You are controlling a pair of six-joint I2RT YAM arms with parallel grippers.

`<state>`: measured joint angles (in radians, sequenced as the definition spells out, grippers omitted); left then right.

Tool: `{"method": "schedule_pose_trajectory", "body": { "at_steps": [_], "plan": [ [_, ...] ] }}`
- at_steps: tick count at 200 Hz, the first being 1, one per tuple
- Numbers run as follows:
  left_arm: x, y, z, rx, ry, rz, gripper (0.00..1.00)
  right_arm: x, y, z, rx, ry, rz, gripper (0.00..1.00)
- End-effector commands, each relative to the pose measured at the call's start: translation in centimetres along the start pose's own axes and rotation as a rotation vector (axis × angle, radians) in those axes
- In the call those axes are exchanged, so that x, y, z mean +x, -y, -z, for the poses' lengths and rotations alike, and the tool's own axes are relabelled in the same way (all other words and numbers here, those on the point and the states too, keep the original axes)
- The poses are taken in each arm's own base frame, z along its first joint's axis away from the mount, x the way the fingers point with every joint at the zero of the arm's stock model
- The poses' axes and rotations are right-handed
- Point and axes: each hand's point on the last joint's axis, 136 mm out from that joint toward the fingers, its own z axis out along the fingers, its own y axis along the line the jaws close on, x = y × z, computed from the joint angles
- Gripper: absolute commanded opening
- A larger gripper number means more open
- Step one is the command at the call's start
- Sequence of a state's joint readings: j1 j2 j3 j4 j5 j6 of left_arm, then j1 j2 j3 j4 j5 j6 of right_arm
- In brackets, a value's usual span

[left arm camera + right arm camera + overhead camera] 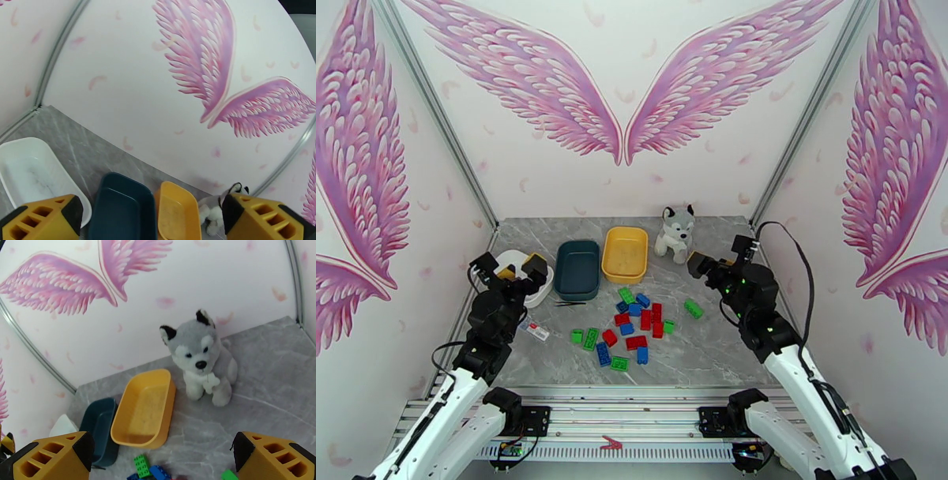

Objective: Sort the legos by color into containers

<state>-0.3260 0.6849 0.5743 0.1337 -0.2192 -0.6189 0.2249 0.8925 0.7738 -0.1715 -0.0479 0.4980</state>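
Clustering centrally, legos (646, 319) leave the table (727, 355) bare along its near edge.

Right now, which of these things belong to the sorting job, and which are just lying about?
Job: red, blue and green legos; white tray; dark teal tray; yellow tray.
Lying about: plush husky; small flat packet; thin black item.

A plush husky (203, 358) sits upright on the grey marbled table (711, 347) — winged walls (632, 189) behind.
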Motion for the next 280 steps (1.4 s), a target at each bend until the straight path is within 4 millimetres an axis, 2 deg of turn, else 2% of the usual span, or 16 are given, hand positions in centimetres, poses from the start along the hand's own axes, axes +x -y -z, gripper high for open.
{"method": "schedule_pose_trajectory", "body": {
  "at_steps": [1, 8, 25, 47, 65, 90, 108, 123, 146, 162, 176, 188, 200, 228, 254, 280],
  "plan": [
    [2.5, 0.6, 0.4, 0.046, -0.127, -0.005, 0.99, 5.1, 0.1, -0.7, -0.035, -0.225, -0.015, 0.99],
    [3.0, -0.3, 0.4, 0.0, -0.143, 0.014, 0.99, 5.6, -0.3, -1.0, -0.054, -0.253, -0.016, 1.0],
    [5.2, -0.7, 0.3, 0.028, -0.197, 0.032, 0.99, 7.6, -1.0, -1.7, -0.026, -0.355, 0.03, 0.9],
    [8.2, 1.7, -0.6, 0.206, -0.278, 0.075, 0.99, 11.5, -2.0, -3.0, 0.013, -0.492, 0.127, 0.83],
    [10.2, 0.9, -1.2, 0.179, -0.325, 0.108, 0.99, 13.9, -3.1, -4.2, 0.011, -0.544, 0.172, 0.84],
    [12.4, 1.1, -1.4, 0.212, -0.362, 0.147, 0.99, 16.1, -3.9, -5.3, 0.069, -0.611, 0.296, 0.86],
    [13.3, 2.6, -1.5, 0.257, -0.423, 0.12, 0.99, 17.7, -4.3, -5.8, 0.075, -0.661, 0.344, 0.87],
    [13.9, 3.4, -1.4, 0.253, -0.453, 0.071, 0.99, 18.6, -5.0, -6.0, 0.043, -0.692, 0.349, 0.81],
    [14.8, 3.0, -1.4, 0.201, -0.471, 0.019, 0.96, 19.8, -6.7, -5.8, -0.022, -0.717, 0.356, 0.8],
    [15.5, 2.1, -1.6, 0.15, -0.491, 0.01, 0.94, 21.0, -7.8, -5.6, -0.047, -0.759, 0.353, 0.83],
    [15.8, 1.6, -1.7, 0.123, -0.506, 0.009, 0.91, 22.0, -8.8, -5.3, -0.068, -0.779, 0.348, 0.82],
    [15.9, 1.3, -1.6, 0.095, -0.507, -0.003, 0.91, 22.6, -8.9, -4.8, -0.041, -0.768, 0.344, 0.82],
    [15.7, 1.0, -1.5, 0.071, -0.511, -0.012, 0.92, 22.9, -9.5, -3.8, -0.036, -0.758, 0.353, 0.81],
    [15.4, 1.1, -1.4, 0.057, -0.52, -0.007, 0.92, 22.8, -9.3, -0.9, 0.041, -0.682, 0.394, 0.81],
    [15.5, 0.8, -1.2, 0.031, -0.531, -0.007, 0.93, 24.8, -8.3, 1.7, 0.077, -0.66, 0.394, 0.8],
    [15.9, 1.1, -1.1, 0.04, -0.541, 0.003, 0.99, 27.1, -6.0, 2.7, 0.134, -0.648, 0.372, 0.76]
  ]
}}
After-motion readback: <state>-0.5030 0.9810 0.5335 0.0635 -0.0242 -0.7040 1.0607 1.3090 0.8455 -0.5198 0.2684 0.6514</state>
